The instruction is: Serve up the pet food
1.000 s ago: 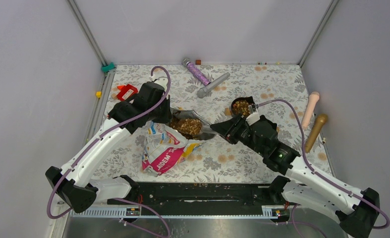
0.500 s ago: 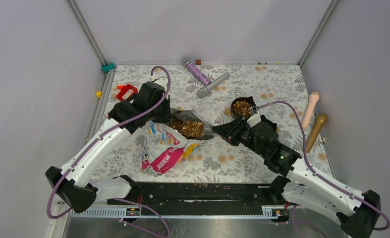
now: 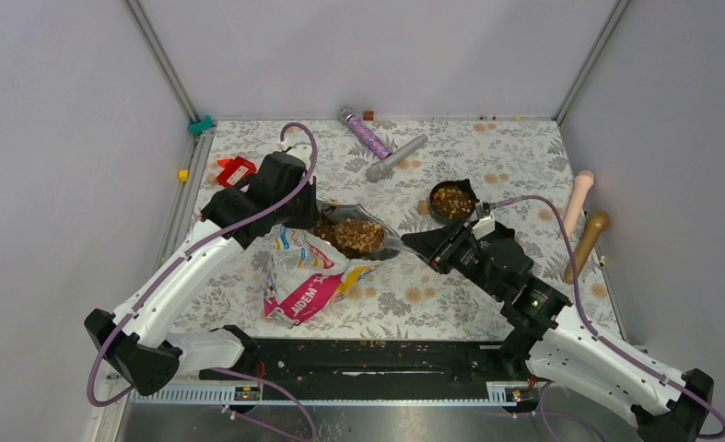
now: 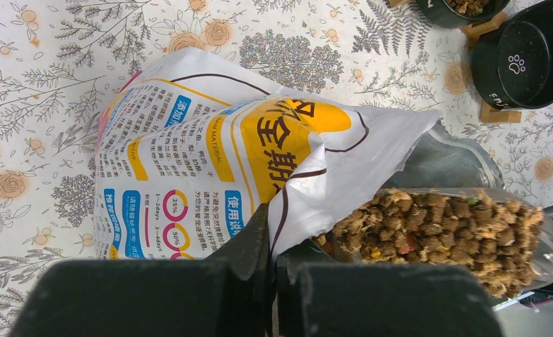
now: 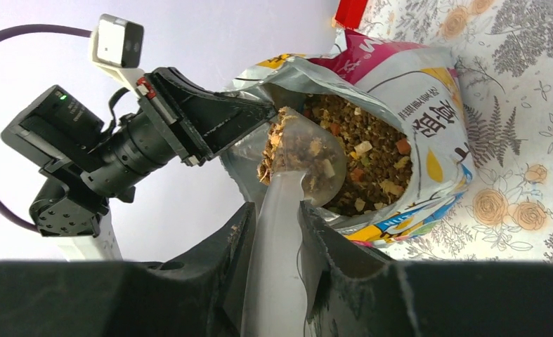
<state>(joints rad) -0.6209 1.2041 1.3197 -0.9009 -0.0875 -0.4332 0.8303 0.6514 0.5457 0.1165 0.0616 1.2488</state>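
Note:
The pet food bag (image 3: 301, 278) lies on the floral mat with its mouth open toward the right, and pet food (image 3: 351, 236) shows inside it. My left gripper (image 3: 309, 221) is shut on the bag's torn upper edge (image 4: 308, 189), holding the mouth up. My right gripper (image 3: 412, 243) is shut on the handle of a clear scoop (image 5: 277, 232). The scoop's bowl (image 5: 303, 151) sits in the bag's mouth, heaped with kibble (image 4: 449, 228). A black bowl (image 3: 452, 200) holding kibble stands just behind the right gripper.
An empty black bowl with a paw print (image 4: 530, 60) stands beside the filled one. A purple glitter tube (image 3: 366, 136) and a grey cylinder (image 3: 397, 157) lie at the back. At the left edge sits a red object (image 3: 236, 170). Pink (image 3: 577, 203) and gold (image 3: 587, 244) cylinders lie at the right.
My right arm has drawn slightly back toward the near side, uncovering the filled bowl it partly hid. The scoop stays in the bag's mouth. The left arm has not moved.

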